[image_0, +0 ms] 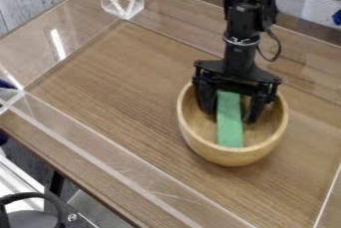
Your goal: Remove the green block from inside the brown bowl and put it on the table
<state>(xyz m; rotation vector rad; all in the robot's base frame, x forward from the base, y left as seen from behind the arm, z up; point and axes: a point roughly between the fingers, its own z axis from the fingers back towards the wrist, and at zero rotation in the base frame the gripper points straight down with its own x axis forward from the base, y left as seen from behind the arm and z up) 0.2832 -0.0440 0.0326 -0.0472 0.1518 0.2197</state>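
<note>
Camera view, single frame from above and in front of the work surface.

Item: table (114, 93). Brown wood-grain top, bordered by low clear acrylic walls (80, 157); a clear angled bracket (123, 3) stands at the far corner.

Item: brown bowl (200, 137). Round, light wood, thick rim; sits on the table toward the right side of the frame.

Item: green block (232, 120). Flat elongated bar, bright green; lies inside the bowl, slanted, its lower end near the bowl's floor toward the camera and its upper end rising toward the far rim, beneath the gripper.

Item: gripper (237, 98). Black, carried on a black arm (245, 13) descending from the top of the frame; points straight down into the bowl. Fingers spread wide, one on either side of the block's upper half, with a gap visible to each side; nothing is clasped. Whether the fingertips touch the bowl's inner wall cannot be told.
</note>
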